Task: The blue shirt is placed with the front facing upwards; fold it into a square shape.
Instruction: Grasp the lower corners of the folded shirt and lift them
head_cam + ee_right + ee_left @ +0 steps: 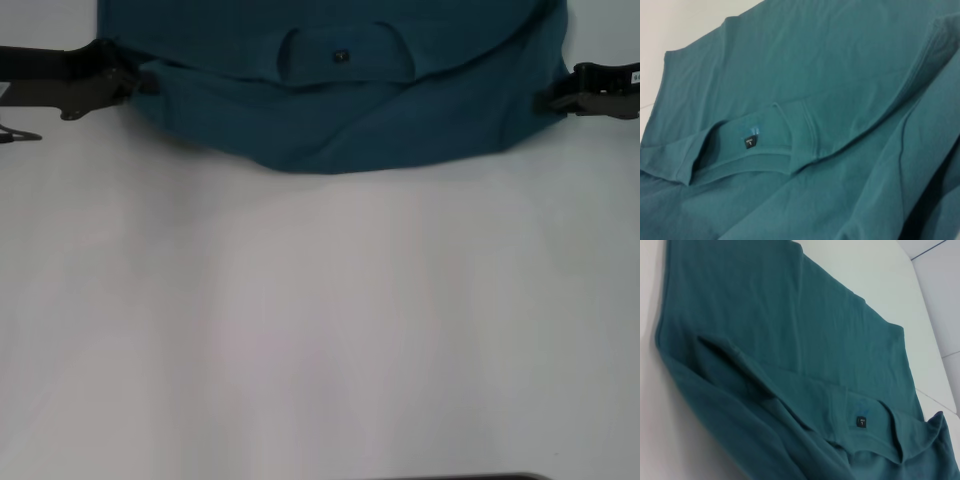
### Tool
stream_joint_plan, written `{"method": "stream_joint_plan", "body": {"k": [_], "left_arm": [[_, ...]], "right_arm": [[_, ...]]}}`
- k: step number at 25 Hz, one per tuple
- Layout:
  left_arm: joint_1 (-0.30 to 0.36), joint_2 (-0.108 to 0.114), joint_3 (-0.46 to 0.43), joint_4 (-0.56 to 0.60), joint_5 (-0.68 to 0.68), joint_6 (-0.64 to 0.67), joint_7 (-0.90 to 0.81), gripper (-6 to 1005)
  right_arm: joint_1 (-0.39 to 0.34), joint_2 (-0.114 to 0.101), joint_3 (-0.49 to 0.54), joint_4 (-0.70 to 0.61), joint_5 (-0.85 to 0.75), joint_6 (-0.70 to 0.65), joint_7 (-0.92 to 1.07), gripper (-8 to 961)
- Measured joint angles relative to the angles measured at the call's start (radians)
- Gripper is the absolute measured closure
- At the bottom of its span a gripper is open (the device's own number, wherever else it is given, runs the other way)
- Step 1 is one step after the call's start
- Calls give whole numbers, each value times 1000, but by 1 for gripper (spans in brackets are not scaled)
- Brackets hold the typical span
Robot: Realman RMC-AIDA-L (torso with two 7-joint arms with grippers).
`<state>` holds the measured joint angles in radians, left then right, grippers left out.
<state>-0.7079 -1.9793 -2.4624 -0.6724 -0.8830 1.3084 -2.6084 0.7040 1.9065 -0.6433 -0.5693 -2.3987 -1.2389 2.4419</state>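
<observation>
Head view: the blue shirt (340, 90) lies at the far edge of the white bench (320, 330), running out of view at the top. The collar (345, 55) with its small dark label (340, 56) faces up, and a folded band of cloth sags toward you below it. The left gripper (140, 82) sits at the shirt's left edge and the right gripper (545, 100) at its right edge, both level with the fold. Each touches the cloth, but you cannot tell from here whether either is clamped on it.

Left wrist view: no fingers show. The shirt (790, 340) fills the view, and the label (860, 421) sits beside the collar opening. A long crease runs slantwise across the fabric, with loose cloth bunched under it.

Right wrist view: again no fingers. The label (750, 141) and the collar band (805, 132) are plain, and soft ridges run across the layer around them.

Judgement: the step in hand looks like pulling the whole shirt nearer by both edges. Keep the two sides level and move them together, or the shirt skews. Hold the cloth taut between the arms so the sagging middle flattens. Lay it down slowly; this soft cotton will wrinkle and trap folds.
</observation>
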Motion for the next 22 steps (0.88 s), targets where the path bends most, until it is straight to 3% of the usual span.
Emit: {"method": "stream_joint_plan", "body": {"k": [7, 10, 16, 22], "left_arm": [[-1, 3, 4, 4, 6, 2, -2, 987], [5, 14, 15, 4, 16, 33, 2, 987], [25, 71, 54, -16, 82, 260, 47, 986], [46, 67, 77, -91, 171, 448, 70, 987]], "right_arm": [[-1, -12, -1, -3, -31, -12, 21, 898], [3, -21, -3, -9, -60, -65, 21, 915], [-15, -53, -4, -87, -115, -311, 20, 942], [-35, -42, -12, -158, -226, -516, 4, 941]]}}
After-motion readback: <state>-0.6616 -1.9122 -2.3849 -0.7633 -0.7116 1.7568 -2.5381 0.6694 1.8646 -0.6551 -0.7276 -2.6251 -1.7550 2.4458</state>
